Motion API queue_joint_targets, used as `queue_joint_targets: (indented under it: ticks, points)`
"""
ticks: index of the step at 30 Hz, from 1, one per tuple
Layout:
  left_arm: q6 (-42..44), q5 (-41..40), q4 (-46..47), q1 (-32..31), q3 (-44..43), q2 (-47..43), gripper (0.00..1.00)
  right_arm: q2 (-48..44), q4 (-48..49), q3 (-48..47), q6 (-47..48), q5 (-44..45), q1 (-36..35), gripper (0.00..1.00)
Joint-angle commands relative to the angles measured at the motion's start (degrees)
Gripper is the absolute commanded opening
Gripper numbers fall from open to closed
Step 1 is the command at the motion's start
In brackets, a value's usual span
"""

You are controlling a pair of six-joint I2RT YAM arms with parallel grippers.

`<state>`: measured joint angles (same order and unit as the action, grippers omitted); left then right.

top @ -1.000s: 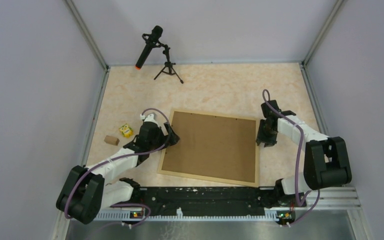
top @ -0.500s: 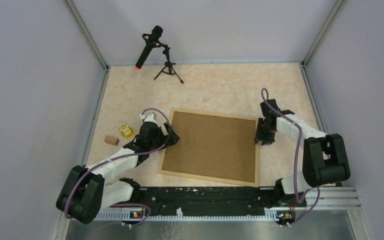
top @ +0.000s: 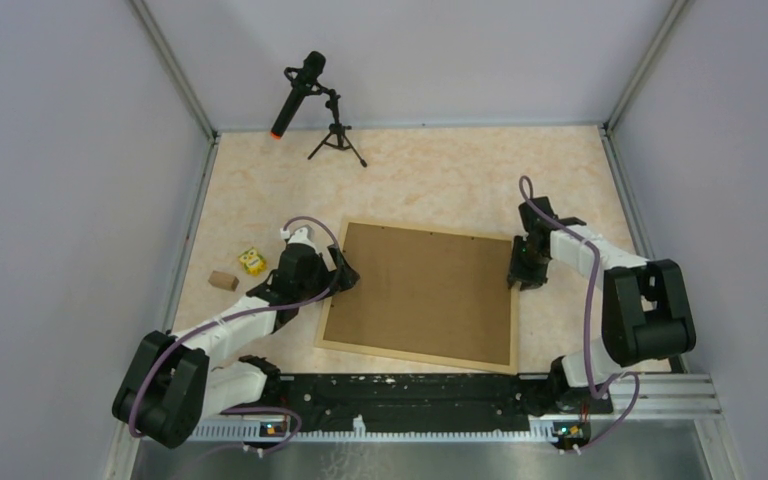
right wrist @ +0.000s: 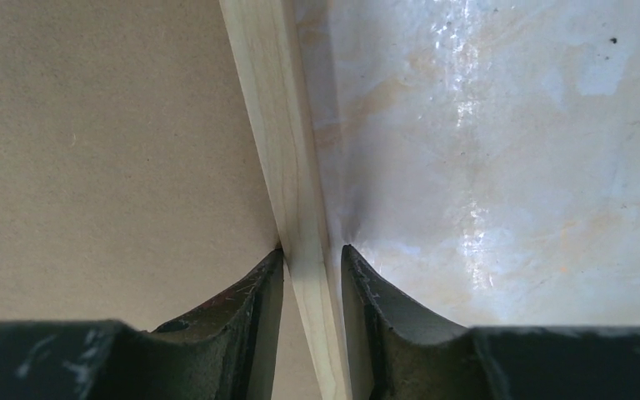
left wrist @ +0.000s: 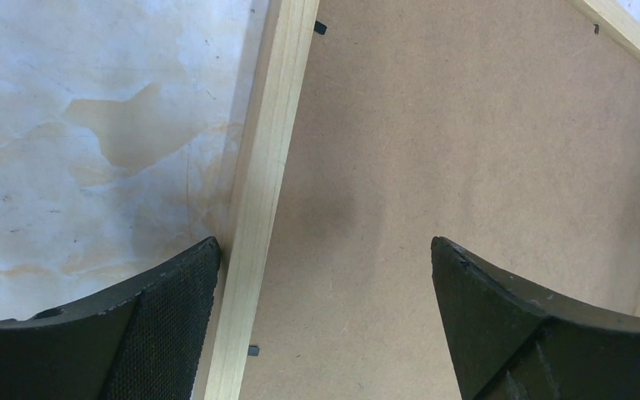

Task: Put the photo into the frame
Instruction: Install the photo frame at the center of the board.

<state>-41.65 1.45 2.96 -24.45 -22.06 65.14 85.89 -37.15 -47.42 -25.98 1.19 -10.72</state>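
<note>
From my remote station, top view: the frame [left wrist: 260, 183] lies flat near the middle of the marbled table [top: 440, 170], back side up. It is the one container here, and a brown backing board [top: 422, 292] fills it from rail to rail. Small black tabs [left wrist: 252, 350] sit along the board's edge against the wood. Whatever lies beneath the board is hidden from me.

At the frame's 9 to 10 o'clock edge, the left gripper [left wrist: 323, 243] stands with its jaws spread wide across the pale wood rail. One finger [left wrist: 167, 308] is over the tabletop just beside the rail's outer edge. The other is over the board, well in from the rail. It grips nothing.

At the frame's 2 to 3 o'clock edge, the right gripper [right wrist: 312, 248] straddles the thin rail. One fingertip is on the board side and one on the table side, the latter a little clear of the wood.

Off the frame's 9 o'clock side, a small yellow object [top: 252, 261] and a brown block [top: 224, 281] lie near each other on the table. At the table's 11 o'clock, far from the arms, a microphone [top: 300, 92] leans on its tripod.
</note>
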Motion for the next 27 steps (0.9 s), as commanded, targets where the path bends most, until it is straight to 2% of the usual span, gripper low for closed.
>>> queue_joint_targets:
  ticks: [1,7,10,14,16,19,21,22,23,24,27]
  points:
    - [-0.3,1.5,1.1,-0.3,0.8,0.6,0.98,5.5,3.0,0.5,1.3,1.8,-0.2,0.33]
    - [-0.1,1.9,1.2,-0.3,0.5,1.2,0.98,11.5,4.7,-1.1,2.4,0.7,-0.4,0.37]
    - [-0.1,2.0,1.3,-0.3,0.5,1.3,0.98,11.5,5.4,-3.9,3.3,-6.0,-2.2,0.43]
    - [-0.1,2.7,1.3,0.2,0.5,1.6,0.98,4.5,3.6,-6.7,2.6,-12.4,-4.1,0.55]
    - [-0.2,2.8,1.4,0.4,0.6,1.6,0.98,-0.7,0.6,-6.1,1.5,-9.9,-4.1,0.63]
    - [-0.3,3.0,1.5,0.5,0.7,1.5,0.98,-7.9,-4.6,-3.2,-1.3,-2.7,-4.1,0.65]
    - [-0.2,3.0,1.5,0.5,0.7,1.5,0.98,-12.2,-6.8,-0.1,-3.6,-1.4,-4.2,0.65]
    - [-0.2,3.0,1.5,0.5,0.7,1.5,0.98,-14.3,-7.6,1.6,-5.3,-0.1,-4.2,0.71]
    - [-0.2,3.0,1.5,0.5,0.8,1.4,0.98,-16.3,-8.9,2.6,-7.4,1.7,-4.9,0.94]
    - [-0.1,3.0,1.4,0.6,0.8,1.4,0.98,-18.5,-10.5,3.3,-9.8,3.9,-6.1,0.98]
    - [-0.1,3.1,1.4,0.6,0.7,1.4,0.98,-25.3,-12.6,6.3,-15.0,5.0,-8.7,0.99]
